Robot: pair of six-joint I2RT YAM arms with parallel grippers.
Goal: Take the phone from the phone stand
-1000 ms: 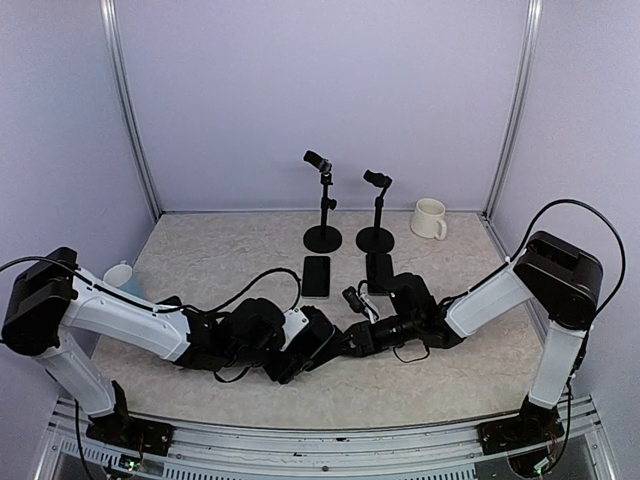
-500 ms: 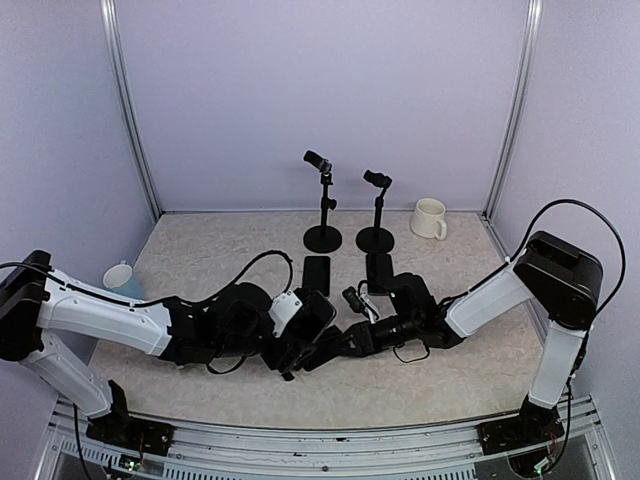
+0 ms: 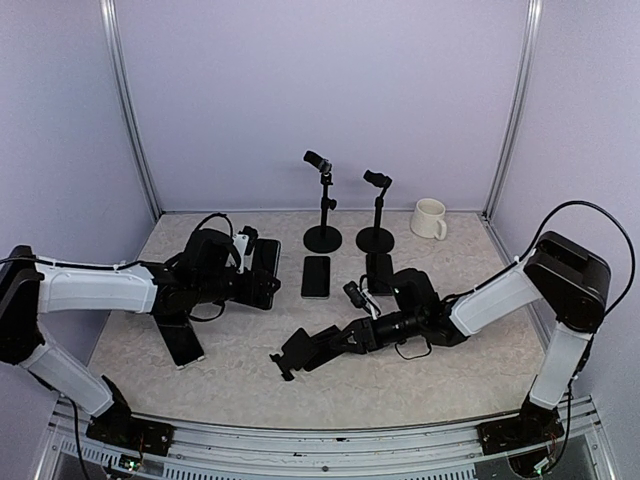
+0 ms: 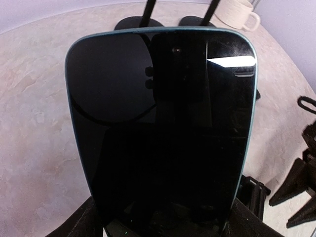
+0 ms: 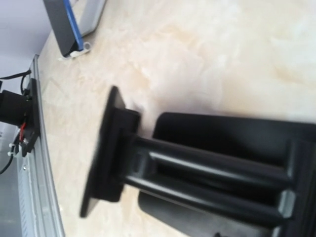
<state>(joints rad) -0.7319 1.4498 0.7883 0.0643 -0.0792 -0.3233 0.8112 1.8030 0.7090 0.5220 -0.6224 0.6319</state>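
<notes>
Phone (image 4: 163,128) is clear of the phone stand (image 3: 303,351), held above the table (image 3: 220,375) at left. Left fingers (image 4: 79,227) are closed on its lower end; right fingers (image 3: 340,340) clamp the stand. Risk: end-only grip on glossy glass, so the phone may slip and drop.

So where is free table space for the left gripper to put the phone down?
Bare table lies back left, beside the tall stands, and right, in front of the mug. The centre is crowded: flat phone, phone stand.

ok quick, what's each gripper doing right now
left gripper: shut on the phone
right gripper: shut on the phone stand
</notes>
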